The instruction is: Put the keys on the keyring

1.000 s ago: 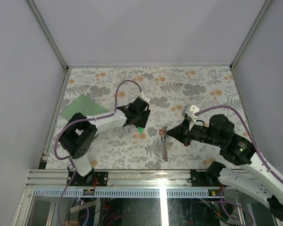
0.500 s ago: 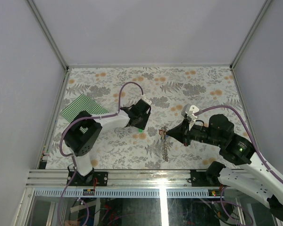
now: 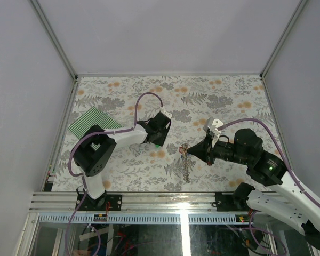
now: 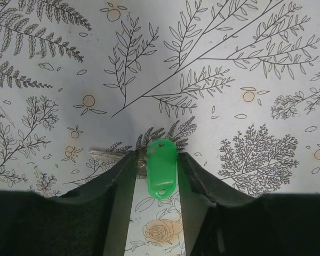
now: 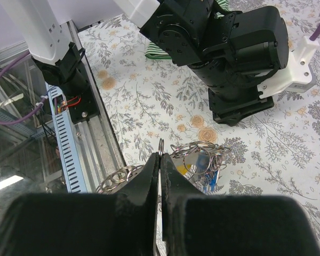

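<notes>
Straddling the green key (image 4: 161, 168) on the desk (image 4: 245, 64), your left tool (image 4: 157, 158) stood unclenched. In its wrist view the key's head ran twelve to six, blade toward nine. Your right tool (image 5: 160, 160) pinched the keyring (image 5: 194, 152), its chain trailing toward six from above.

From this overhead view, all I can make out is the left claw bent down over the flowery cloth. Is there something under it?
Observer: Yes. The left wrist camera shows a green key lying flat on the tablecloth, between the fingers of the left gripper.
Operator: Has it grabbed it?
Observer: Not yet. The jaws stand open, and cloth shows beside the key's plastic head.
Operator: And the other claw, what is it pinching?
Observer: The right wrist camera shows the right gripper shut on one thin ring of the keyring, and a blue key shows among its rings.
</notes>
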Action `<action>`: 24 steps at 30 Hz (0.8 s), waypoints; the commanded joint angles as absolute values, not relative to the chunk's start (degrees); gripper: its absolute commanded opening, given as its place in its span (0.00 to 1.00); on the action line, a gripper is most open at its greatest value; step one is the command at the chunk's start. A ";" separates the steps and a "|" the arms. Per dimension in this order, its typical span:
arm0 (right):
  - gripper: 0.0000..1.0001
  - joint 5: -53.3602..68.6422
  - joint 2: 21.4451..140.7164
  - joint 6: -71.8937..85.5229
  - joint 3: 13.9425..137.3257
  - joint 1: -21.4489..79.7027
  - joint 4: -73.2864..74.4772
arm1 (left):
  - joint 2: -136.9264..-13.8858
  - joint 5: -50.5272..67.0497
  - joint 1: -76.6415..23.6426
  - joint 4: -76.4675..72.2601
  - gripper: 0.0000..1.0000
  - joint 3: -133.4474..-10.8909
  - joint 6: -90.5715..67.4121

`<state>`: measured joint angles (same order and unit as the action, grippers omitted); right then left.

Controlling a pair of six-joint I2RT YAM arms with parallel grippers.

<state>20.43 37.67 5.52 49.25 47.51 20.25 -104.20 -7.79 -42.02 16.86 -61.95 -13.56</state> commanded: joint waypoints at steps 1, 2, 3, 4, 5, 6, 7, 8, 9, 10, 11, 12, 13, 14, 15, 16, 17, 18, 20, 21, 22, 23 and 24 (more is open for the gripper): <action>0.00 21.61 37.90 6.02 51.35 47.50 15.04 | -103.65 -8.01 -42.26 15.76 0.40 -62.59 -13.18; 0.00 21.69 37.96 6.05 51.45 47.50 15.03 | -103.10 -7.92 -42.23 15.98 0.42 -62.77 -13.18; 0.00 21.71 38.07 6.06 51.42 47.48 14.99 | -102.48 -7.99 -42.23 16.07 0.43 -62.93 -13.25; 0.00 21.83 38.06 6.06 51.42 47.48 14.96 | -102.06 -7.92 -42.19 16.20 0.45 -63.19 -13.24; 0.00 21.80 38.12 6.06 51.32 47.52 14.94 | -101.48 -7.91 -42.29 16.37 0.47 -63.52 -13.25; 0.00 21.80 38.14 6.02 51.30 47.55 14.94 | -101.03 -7.98 -42.20 16.55 0.49 -63.81 -13.27; 0.00 21.77 38.14 6.06 51.26 47.50 14.86 | -100.72 -8.00 -42.25 16.67 0.49 -64.09 -13.27; 0.00 21.79 38.21 6.06 51.20 47.51 14.73 | -100.63 -8.07 -42.25 16.70 0.50 -64.34 -13.25; 0.00 21.84 38.23 6.05 51.16 47.50 14.67 | -100.63 -8.13 -42.24 16.82 0.50 -64.68 -13.19; 0.00 21.88 38.23 6.09 51.15 47.52 14.62 | -100.76 -8.09 -42.23 16.93 0.50 -64.92 -13.14; 0.00 21.86 38.17 6.07 51.08 47.55 14.65 | -100.92 -8.10 -42.16 17.07 0.50 -65.18 -13.10; 0.00 21.82 38.10 6.13 51.04 47.55 14.62 | -101.10 -8.23 -42.17 17.13 0.49 -65.29 -13.10; 0.00 21.80 38.00 6.11 50.94 47.55 14.71 | -101.34 -8.30 -42.12 17.14 0.49 -65.38 -13.10; 0.00 21.72 37.91 6.14 50.85 47.53 14.75 | -101.56 -8.49 -42.14 17.22 0.48 -65.33 -13.10; 0.00 21.56 37.82 6.11 50.83 47.55 14.76 | -101.67 -8.56 -42.15 17.29 0.48 -65.33 -13.10; 0.00 21.49 37.69 6.07 50.80 47.55 14.81 | -101.83 -8.73 -42.11 17.31 0.48 -65.25 -13.10; 0.00 21.45 37.63 6.07 50.80 47.50 14.82 | -101.77 -9.10 -42.13 17.31 0.47 -65.21 -13.10; 0.00 21.37 37.55 6.06 50.80 47.52 14.94 | -101.91 -9.37 -42.03 17.31 0.47 -65.06 -13.10; 0.00 21.28 37.45 6.06 50.80 47.55 15.11 | -101.52 -9.21 -41.38 17.00 0.47 -64.73 -13.45; 0.00 21.27 37.38 6.02 50.80 47.55 15.20 | -101.16 -8.40 -40.83 16.56 0.47 -64.33 -13.63; 0.00 21.27 37.40 6.06 50.75 47.54 15.23 | -100.35 -6.93 -39.96 15.79 0.47 -63.81 -13.81; 0.00 21.35 37.36 6.06 50.72 47.53 15.25 | -99.65 -5.62 -39.16 14.76 0.47 -62.97 -13.92; 0.00 21.36 37.42 6.06 50.80 47.52 15.29 | -98.68 -3.81 -38.28 13.35 0.47 -62.09 -14.15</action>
<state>20.60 38.30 5.52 49.25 47.51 20.23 -102.39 -7.35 -41.12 17.21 -63.90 -13.47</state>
